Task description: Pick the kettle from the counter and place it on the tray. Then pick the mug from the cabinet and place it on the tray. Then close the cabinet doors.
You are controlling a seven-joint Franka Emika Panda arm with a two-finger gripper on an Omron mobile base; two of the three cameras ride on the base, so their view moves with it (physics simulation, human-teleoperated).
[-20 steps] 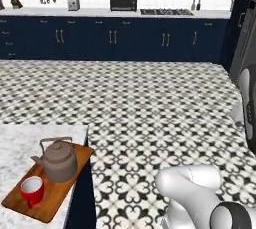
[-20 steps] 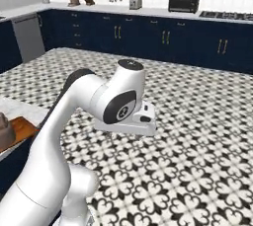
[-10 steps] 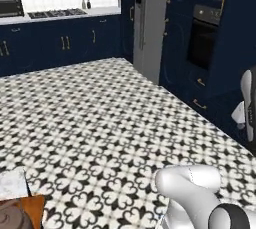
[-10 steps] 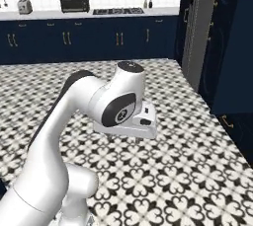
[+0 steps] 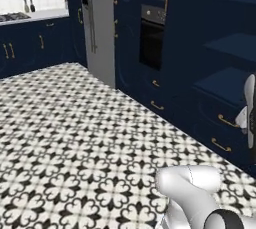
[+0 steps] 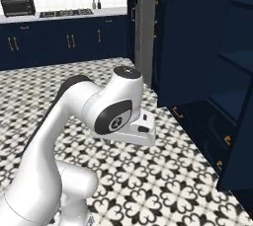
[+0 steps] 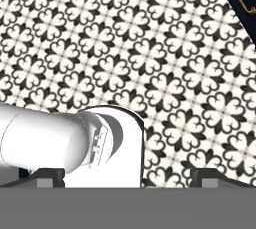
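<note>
Far-left counter along back wall. Tool, jaws wide and empty, faces down at patterned floor. Cabinet to the right, shelves exposed, doors open; likely next target.

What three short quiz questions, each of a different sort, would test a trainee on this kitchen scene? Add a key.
1. True or false: the cupboard beside the oven stands open, its shelves on show.
2. Multiple choice: in the hand view, the tool looks at (A) a sink, (B) the patterned floor, (C) a tray.
3. Fill in: the handles on the drawers under the shelves are ____ in colour.

Key: 1 true; 2 B; 3 gold.
</note>
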